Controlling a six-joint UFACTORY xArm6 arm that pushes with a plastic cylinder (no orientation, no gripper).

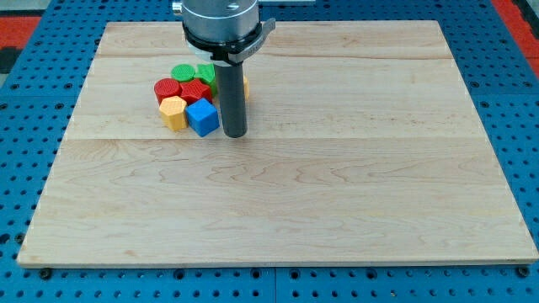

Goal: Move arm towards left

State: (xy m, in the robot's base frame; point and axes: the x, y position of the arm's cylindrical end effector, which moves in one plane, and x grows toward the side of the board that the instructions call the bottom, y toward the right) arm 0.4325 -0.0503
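My dark rod comes down from the arm head at the view's top, and my tip (pixel 236 135) rests on the wooden board (pixel 337 194), just right of a blue cube (pixel 202 117). A cluster of blocks sits left of the rod: a yellow hexagonal block (pixel 173 112), a red round block (pixel 167 88), a red block (pixel 196 91), a green round block (pixel 183 72) and a green block (pixel 206 73). A sliver of an orange-yellow block (pixel 245 87) shows right of the rod, mostly hidden behind it.
The board lies on a blue perforated table (pixel 25 126). A red area (pixel 514 17) shows at the view's top right and top left corners.
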